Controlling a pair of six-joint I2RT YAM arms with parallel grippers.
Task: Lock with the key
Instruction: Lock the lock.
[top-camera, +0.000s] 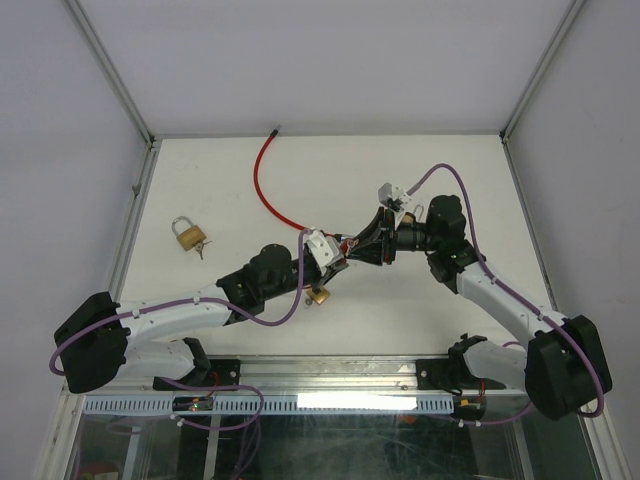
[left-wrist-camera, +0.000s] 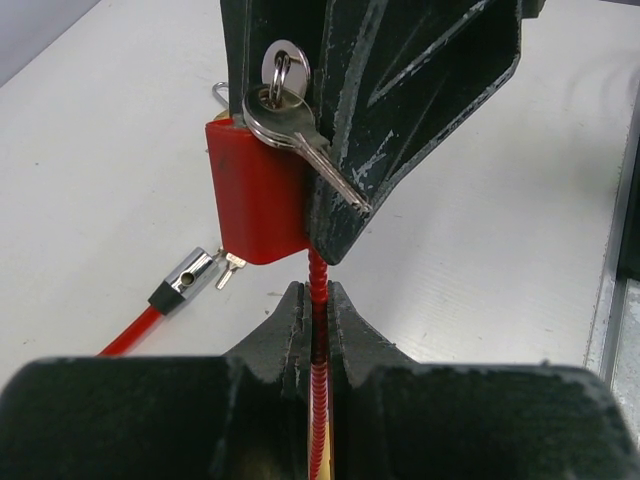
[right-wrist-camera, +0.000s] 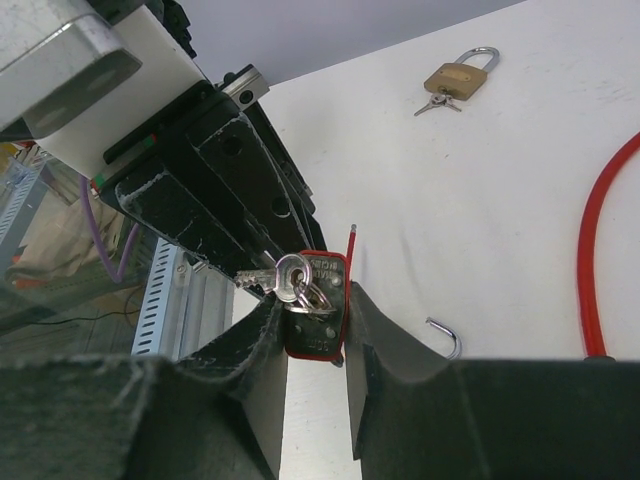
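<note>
The red lock (right-wrist-camera: 324, 338), keys (right-wrist-camera: 296, 280) at its face, sits between the fingers of my right gripper (right-wrist-camera: 315, 303). They press it. My left gripper (left-wrist-camera: 316, 300) is clamped on its red cable (left-wrist-camera: 318, 265) just below, and the keyhole is hidden.

A brass padlock (top-camera: 186, 235) with keys lies on the white table (top-camera: 220, 180).

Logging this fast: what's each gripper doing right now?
Left gripper: closed on the thin red cable.
Right gripper: closed on the red padlock.
</note>
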